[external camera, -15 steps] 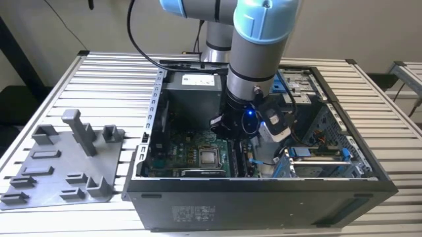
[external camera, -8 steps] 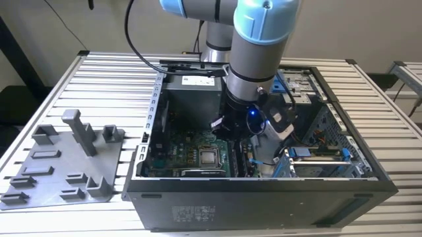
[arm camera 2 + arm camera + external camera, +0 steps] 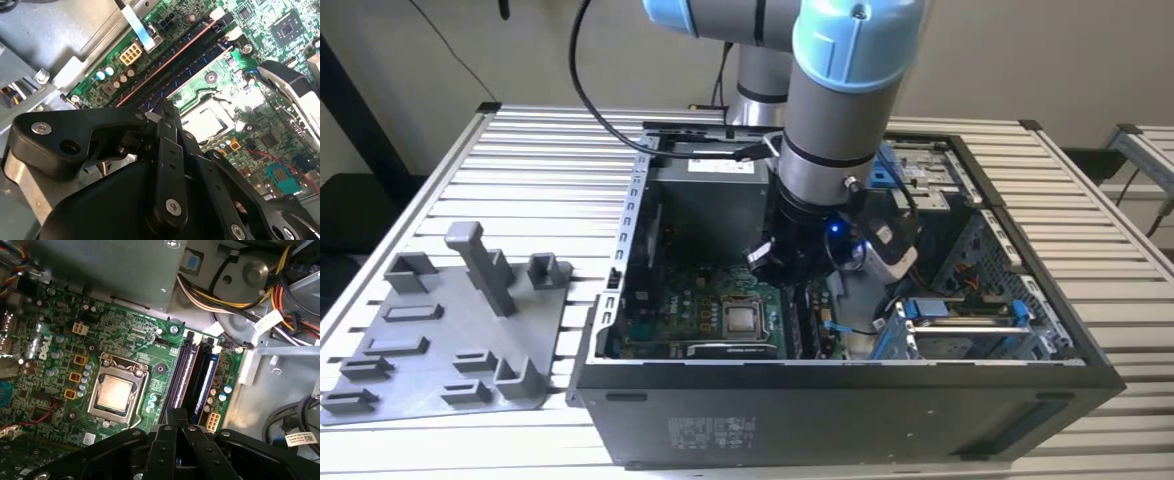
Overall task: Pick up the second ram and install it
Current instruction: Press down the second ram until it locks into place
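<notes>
Where the arm reaches down into the open computer case (image 3: 854,385), you find the gripper (image 3: 790,262) low over the motherboard (image 3: 670,318), just above the memory slots.

- Gripper (image 3: 176,415): in both wrist views your two black fingers (image 3: 167,117) are pressed together with no gap between them, tips resting over the slots; whether a thin edge is pinched between them, you cannot tell.
- The second ram (image 3: 209,377): a long blue strip standing on edge in the slot nearer the case wall, its near end reaching under your fingertips. In the second wrist view the same strip (image 3: 187,65) runs away from the fingers towards a white latch.
- First module (image 3: 186,372): a dark strip — seated in the slot beside the blue one, on the processor side.
- Processor socket (image 3: 116,390): metal square in its frame, near the slots, uncovered.
- Cable bundle (image 3: 235,295): yellow, black and orange wires beyond the far end of the slots.
- Grey fixture tray (image 3: 440,340): on the slatted table (image 3: 520,170), at the exterior view's left of the case, well apart from your gripper.
</notes>
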You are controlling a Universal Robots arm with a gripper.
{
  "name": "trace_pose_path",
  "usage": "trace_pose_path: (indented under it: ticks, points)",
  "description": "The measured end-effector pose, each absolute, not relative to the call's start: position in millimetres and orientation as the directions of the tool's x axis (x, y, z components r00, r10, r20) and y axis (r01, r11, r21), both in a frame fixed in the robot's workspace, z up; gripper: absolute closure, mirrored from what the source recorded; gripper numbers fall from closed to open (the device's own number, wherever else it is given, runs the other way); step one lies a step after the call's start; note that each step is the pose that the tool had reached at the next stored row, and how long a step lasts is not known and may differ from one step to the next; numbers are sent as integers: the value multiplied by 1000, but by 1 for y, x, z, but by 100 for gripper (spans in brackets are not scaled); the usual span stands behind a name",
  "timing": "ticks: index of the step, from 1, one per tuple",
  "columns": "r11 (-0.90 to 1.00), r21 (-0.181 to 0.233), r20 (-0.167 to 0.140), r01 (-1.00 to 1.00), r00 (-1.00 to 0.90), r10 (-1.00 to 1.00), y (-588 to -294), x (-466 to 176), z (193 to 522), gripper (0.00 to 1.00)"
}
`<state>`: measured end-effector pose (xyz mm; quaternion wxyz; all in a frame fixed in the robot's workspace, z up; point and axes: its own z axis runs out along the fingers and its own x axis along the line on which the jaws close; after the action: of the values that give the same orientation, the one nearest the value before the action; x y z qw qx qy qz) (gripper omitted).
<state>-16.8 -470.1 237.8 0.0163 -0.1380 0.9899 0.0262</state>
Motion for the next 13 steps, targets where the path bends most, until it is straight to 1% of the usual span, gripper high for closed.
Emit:
trace_pose_path:
  ticks: [13]
  points:
    - [882, 47, -40, -469, -883, -467, -470, -17, 238, 89]
